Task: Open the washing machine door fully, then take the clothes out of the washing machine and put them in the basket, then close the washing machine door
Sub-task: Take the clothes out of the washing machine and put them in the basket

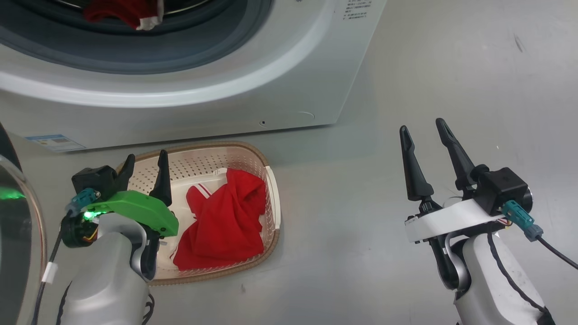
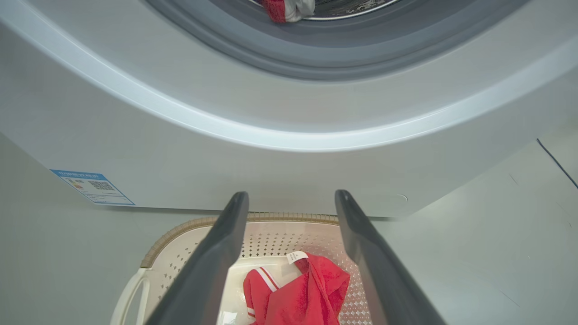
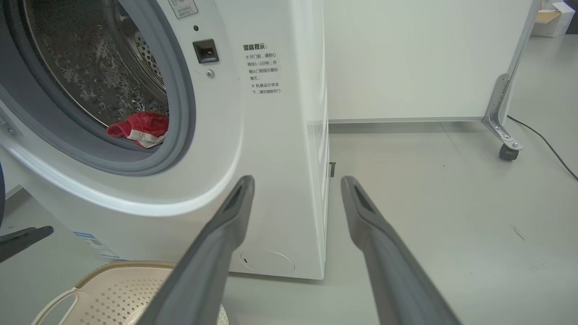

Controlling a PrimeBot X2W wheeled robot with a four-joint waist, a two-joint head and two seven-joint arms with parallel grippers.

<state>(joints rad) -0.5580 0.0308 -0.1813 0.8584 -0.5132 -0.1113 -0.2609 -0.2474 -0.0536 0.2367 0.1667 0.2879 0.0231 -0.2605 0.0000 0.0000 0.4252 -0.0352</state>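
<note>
This looks like a lab or test room, not a home laundry. The washing machine (image 3: 271,135) stands free on a bare, glossy grey floor (image 3: 429,203). Beside it a white partition panel (image 3: 420,58) rests on a metal bracket (image 3: 496,99) with a wheel (image 3: 508,152). A black cable (image 3: 548,146) trails across the floor, and a cardboard box (image 3: 553,18) sits near the floor's far edge.

The washing machine (image 1: 271,90) stands with its door (image 1: 20,234) swung open, 1 red-and-white garment (image 1: 122,13) lying inside its opening and 1 red garment (image 1: 226,221) crumpled in the cream basket (image 1: 216,145) on the floor just before it
</note>
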